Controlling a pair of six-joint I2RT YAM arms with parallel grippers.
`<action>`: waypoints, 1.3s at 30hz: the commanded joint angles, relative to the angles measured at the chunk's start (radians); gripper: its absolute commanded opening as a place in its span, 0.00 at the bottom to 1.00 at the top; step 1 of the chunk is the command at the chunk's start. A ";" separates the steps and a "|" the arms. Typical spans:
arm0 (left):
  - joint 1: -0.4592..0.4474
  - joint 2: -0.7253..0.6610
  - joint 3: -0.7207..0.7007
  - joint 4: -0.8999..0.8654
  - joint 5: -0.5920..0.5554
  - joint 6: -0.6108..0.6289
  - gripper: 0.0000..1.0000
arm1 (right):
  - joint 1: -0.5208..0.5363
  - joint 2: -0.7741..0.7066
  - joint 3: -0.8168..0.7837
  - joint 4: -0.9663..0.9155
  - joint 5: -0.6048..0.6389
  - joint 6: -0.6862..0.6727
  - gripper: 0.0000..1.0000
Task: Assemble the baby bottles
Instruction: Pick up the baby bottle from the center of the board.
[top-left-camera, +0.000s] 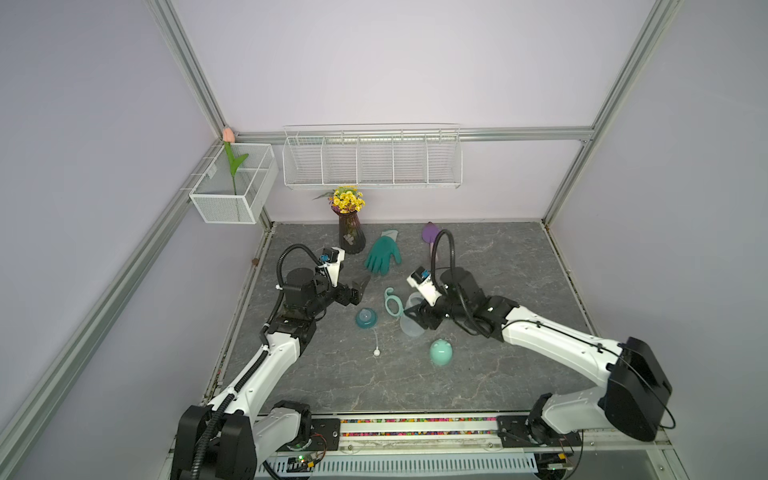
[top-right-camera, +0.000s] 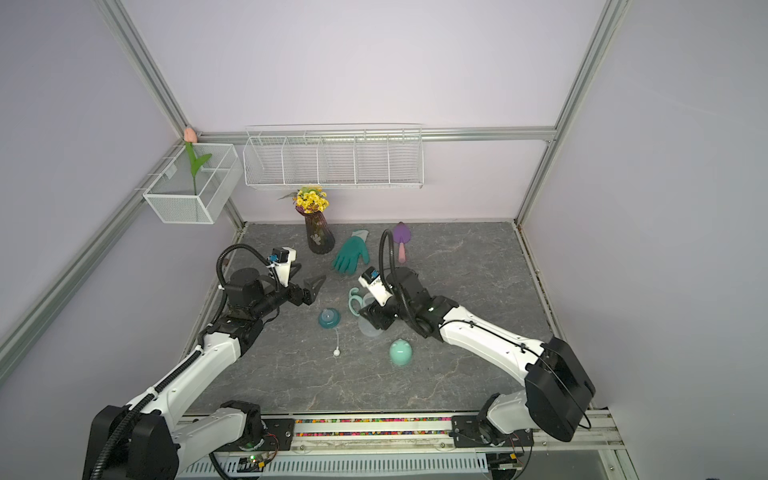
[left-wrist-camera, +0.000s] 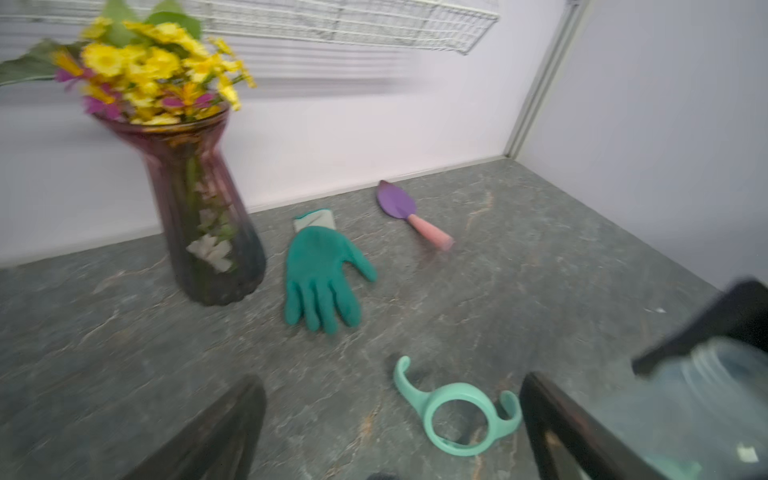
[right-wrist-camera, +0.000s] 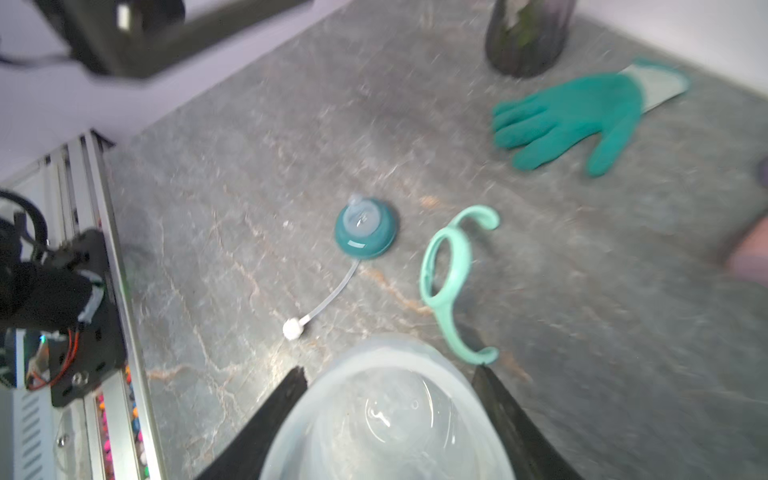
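The baby bottle lies in parts on the grey table. My right gripper (top-left-camera: 415, 316) (right-wrist-camera: 388, 372) is shut on the clear frosted body (top-left-camera: 411, 324) (right-wrist-camera: 386, 415), tilted with its mouth towards the wrist camera. Just left of it lies the mint two-handled ring (top-left-camera: 392, 301) (left-wrist-camera: 419, 399). The teal nipple collar (top-left-camera: 366, 319) (right-wrist-camera: 365, 232) sits further left, with the thin white straw (top-left-camera: 376, 352) (right-wrist-camera: 295, 328) trailing from it. In front stands the mint dome cap (top-left-camera: 441, 352). My left gripper (top-left-camera: 360, 289) (left-wrist-camera: 386, 436) hangs open and empty, left of the ring.
At the back stand a purple vase of yellow flowers (top-left-camera: 351, 237), a teal glove (top-left-camera: 382, 253) and a purple trowel (top-left-camera: 430, 232). A wire rack (top-left-camera: 372, 160) and a mesh basket (top-left-camera: 232, 187) hang on the walls above the table.
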 joint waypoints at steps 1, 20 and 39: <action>-0.027 0.010 0.008 0.069 0.275 0.029 0.96 | -0.070 -0.060 0.093 -0.091 -0.061 -0.013 0.42; -0.278 0.074 0.156 -0.151 0.190 0.308 0.95 | -0.124 0.041 0.305 -0.040 -0.443 0.173 0.39; -0.288 0.049 0.121 -0.024 0.141 0.231 0.88 | -0.089 0.102 0.304 0.053 -0.475 0.241 0.39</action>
